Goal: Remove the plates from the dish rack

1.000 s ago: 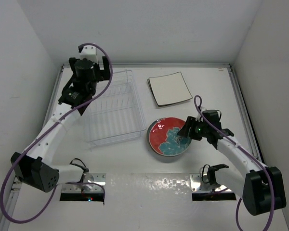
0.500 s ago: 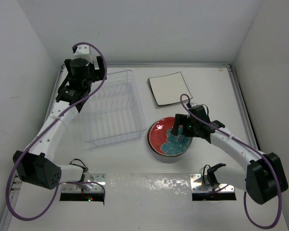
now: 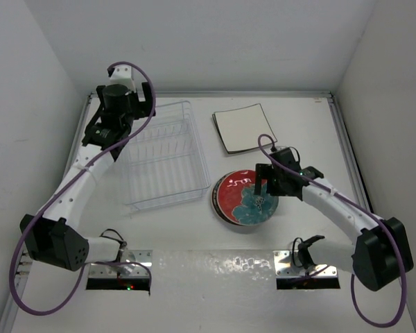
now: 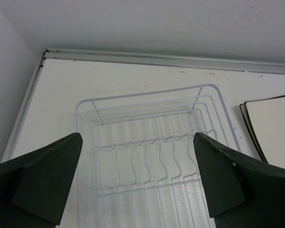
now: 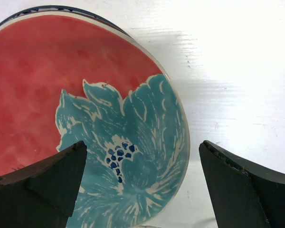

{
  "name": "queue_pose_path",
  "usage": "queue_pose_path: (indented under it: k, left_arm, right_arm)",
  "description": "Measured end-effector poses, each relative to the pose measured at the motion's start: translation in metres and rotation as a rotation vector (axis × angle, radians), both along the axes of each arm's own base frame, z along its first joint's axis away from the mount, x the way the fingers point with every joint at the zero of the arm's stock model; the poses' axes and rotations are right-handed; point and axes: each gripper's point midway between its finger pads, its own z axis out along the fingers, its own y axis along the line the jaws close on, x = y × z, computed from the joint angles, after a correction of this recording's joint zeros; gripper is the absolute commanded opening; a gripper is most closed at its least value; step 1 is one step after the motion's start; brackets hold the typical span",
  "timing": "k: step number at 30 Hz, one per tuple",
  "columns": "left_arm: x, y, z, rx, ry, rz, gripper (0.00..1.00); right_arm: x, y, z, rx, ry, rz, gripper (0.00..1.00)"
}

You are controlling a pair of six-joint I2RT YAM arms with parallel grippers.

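My left gripper (image 4: 137,178) hangs spread wide by the far left corner of the rack (image 3: 165,156). My right gripper (image 5: 142,185), fingers also wide apart, hovers over the red plate (image 3: 239,198). That plate lies on the table (image 3: 312,132) just right of the rack's near end, atop a blue-rimmed plate (image 5: 33,10). The square plates (image 3: 244,127) lie stacked farther back.

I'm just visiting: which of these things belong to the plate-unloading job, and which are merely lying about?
Part of the job: dish rack, no plates in it; stack of square plates; red flowered plate; left gripper, open above the rack; right gripper, open above the red plate.
Just there: table; metal rail along its far edge.
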Motion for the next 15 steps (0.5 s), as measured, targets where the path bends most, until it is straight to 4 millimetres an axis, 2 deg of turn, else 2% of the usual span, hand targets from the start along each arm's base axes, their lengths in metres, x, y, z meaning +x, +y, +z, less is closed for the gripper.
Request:
queue_pose_path:
  k: [10, 15]
  left_arm:
    - [0.001, -0.004, -0.003, -0.003, 0.009, -0.020, 1.00]
    - [0.003, -0.005, -0.007, -0.003, 0.017, -0.024, 1.00]
  right_arm:
    - [-0.004, -0.006, -0.009, -0.065, 0.059, 0.031, 0.99]
    - [-0.009, 0.003, -0.018, -0.029, 0.077, 0.058, 0.99]
